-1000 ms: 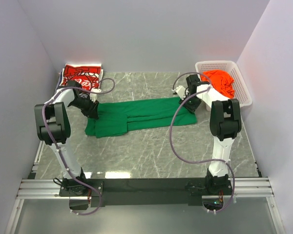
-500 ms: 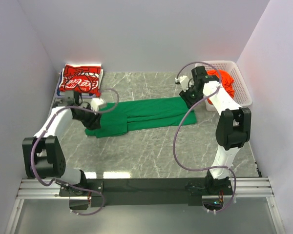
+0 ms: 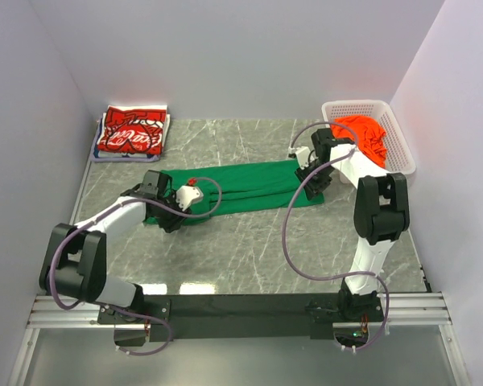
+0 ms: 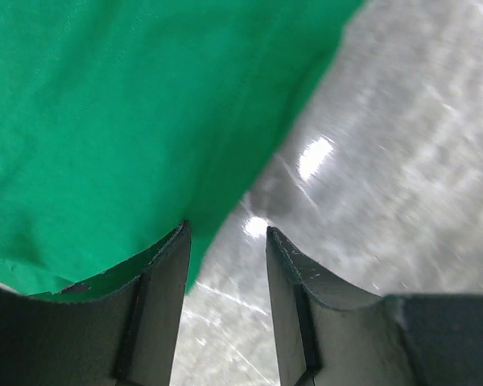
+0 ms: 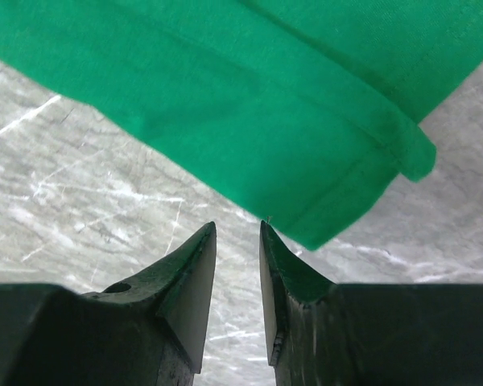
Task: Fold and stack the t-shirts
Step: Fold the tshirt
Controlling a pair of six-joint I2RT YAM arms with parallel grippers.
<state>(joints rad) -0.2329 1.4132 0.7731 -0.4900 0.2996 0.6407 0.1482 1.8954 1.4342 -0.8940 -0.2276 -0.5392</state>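
Now, overhead, the plain bright green cotton t-shirt lies in a long strip on the grey marble table. Only wrist views show the gaps: left gripper parted at its edge, right gripper narrowly apart, empty, beside its corner.

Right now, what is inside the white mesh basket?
An orange t-shirt lies crumpled in the basket. Anything beneath it is hidden.

arms white, black joints | cables purple-grey | fingers dark, tapered
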